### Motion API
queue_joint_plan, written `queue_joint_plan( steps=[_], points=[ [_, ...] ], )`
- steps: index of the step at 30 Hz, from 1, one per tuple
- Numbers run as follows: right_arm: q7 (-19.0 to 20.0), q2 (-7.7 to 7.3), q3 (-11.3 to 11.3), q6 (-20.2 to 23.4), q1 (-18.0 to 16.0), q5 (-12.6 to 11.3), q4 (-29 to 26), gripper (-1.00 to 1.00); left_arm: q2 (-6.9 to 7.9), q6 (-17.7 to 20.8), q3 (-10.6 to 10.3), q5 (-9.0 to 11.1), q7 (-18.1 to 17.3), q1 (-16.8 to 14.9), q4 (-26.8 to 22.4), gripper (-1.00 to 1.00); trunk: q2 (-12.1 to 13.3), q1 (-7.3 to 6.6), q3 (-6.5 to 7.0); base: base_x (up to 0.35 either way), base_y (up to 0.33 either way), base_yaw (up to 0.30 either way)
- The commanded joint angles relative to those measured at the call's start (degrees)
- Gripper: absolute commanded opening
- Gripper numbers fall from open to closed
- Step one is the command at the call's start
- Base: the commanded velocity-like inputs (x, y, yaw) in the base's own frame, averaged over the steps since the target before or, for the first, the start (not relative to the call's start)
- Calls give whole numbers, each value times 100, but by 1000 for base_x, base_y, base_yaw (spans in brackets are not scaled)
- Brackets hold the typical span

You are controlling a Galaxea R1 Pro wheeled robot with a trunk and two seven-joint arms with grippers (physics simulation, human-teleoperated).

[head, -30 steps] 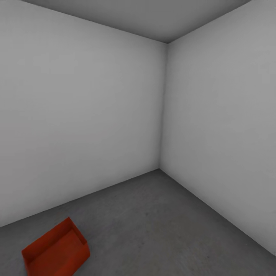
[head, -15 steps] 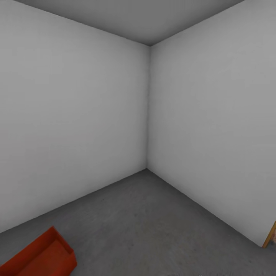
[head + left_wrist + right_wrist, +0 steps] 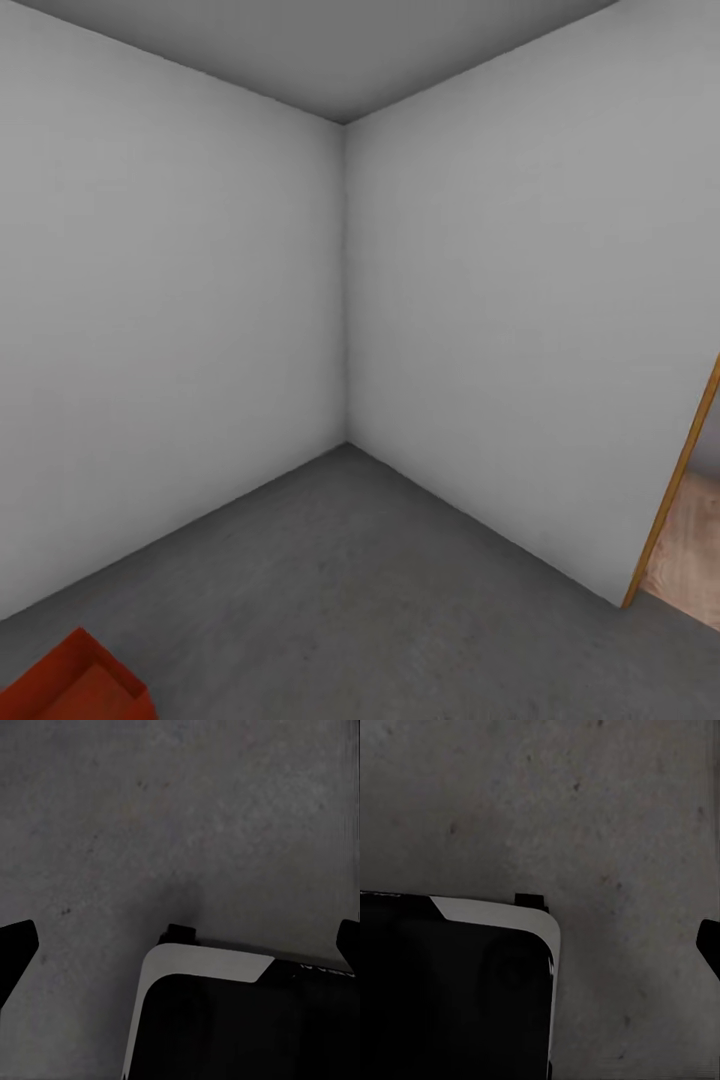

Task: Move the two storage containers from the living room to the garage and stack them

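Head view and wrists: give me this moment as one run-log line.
room: garage corner | orange-red rectangular storage container: on dark grey concrete floor, near left | wood-framed doorway: right | left tool: open, empty | stack: not done

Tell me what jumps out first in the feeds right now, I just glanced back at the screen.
An orange-red storage container sits on the dark grey concrete floor at the head view's bottom left corner, cut off by the frame. At the right edge, a wood-trimmed doorway opens onto light plank flooring. Otherwise there are bare white-grey walls meeting in a corner.
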Motion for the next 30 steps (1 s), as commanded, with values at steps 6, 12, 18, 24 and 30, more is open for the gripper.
queue_joint_plan(
  steps=[6, 12, 18, 24, 30],
  points=[
    [-9, 0, 15, -28, -9, 33, 17, 100, -3, -22, -54, 25, -21, -2, 0, 100, -6, 1, 10, 0, 0, -275],
    [-3, -7, 15, -28, -9, 33, 17, 100, 5, -2, -54, 28, -41, -2, 0, 100, -6, 1, 28, 0, 0, -277],
    [-2, -9, 15, -27, -9, 33, 17, 100, 6, 4, -54, 32, -43, -2, 0, 100, -6, 1, 46, 0, 0, -277],
    [-2, -9, 15, -27, -9, 33, 17, 100, 6, 4, -54, 33, -43, -2, 0, 100, -6, 1, 63, 0, 0, -277],
    [-2, -9, 15, -27, -9, 33, 17, 100, 6, 5, -54, 33, -43, -2, 0, 100, -6, 1, 81, 0, 0, -277]
  ],
)
